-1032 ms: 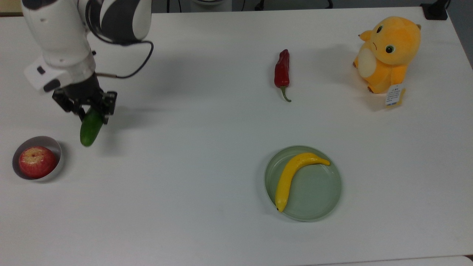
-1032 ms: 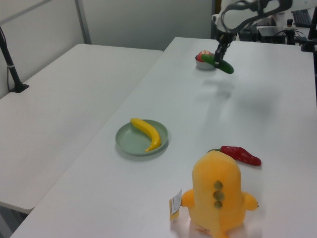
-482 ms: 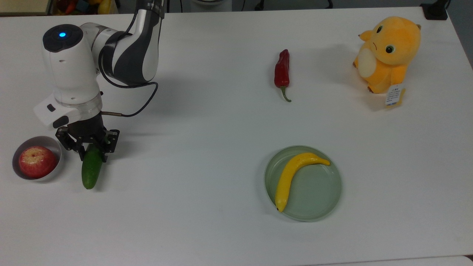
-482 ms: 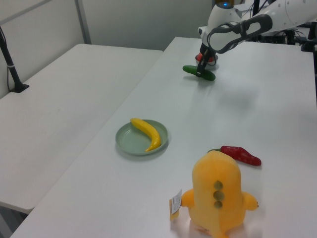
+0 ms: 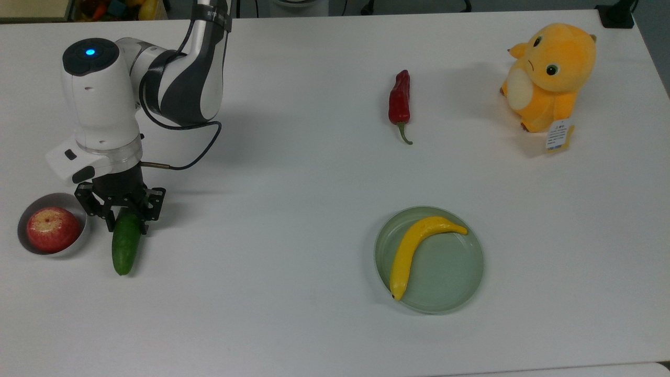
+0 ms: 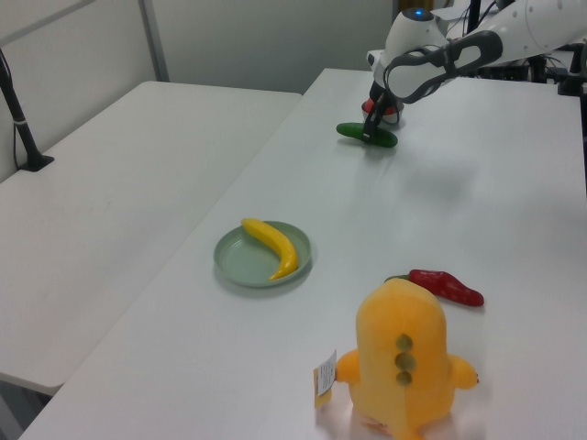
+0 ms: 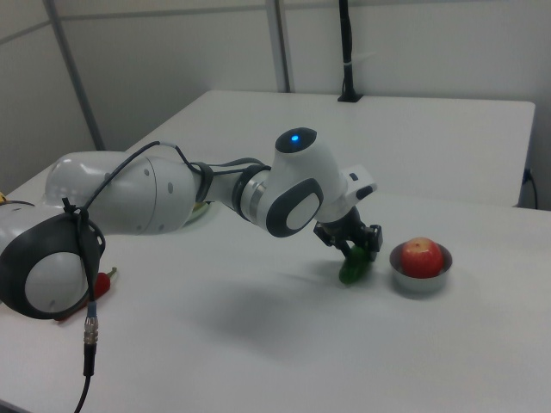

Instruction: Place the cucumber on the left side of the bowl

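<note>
cucumber [image 5: 124, 246] lower now (beside bowl [image 5: 78, 205]); pincer [image 5: 125, 217] astride

**White Franka arm with dark joints and a black hand**

The arm [image 5: 104, 99] is built of rounded glossy white shells, parted by dark grey bands at the joints, seen at the upper left of the top view. A round dark cap on its top carries a small blue light [image 5: 90, 52]. A thin black cable [image 5: 196, 149] loops out from the wrist area and runs back up along the arm. A white flange with dark oval buttons sits below the shell. The gripper [image 5: 121, 215] is black, angular, with short black fingers [image 5: 110, 220].
</note>
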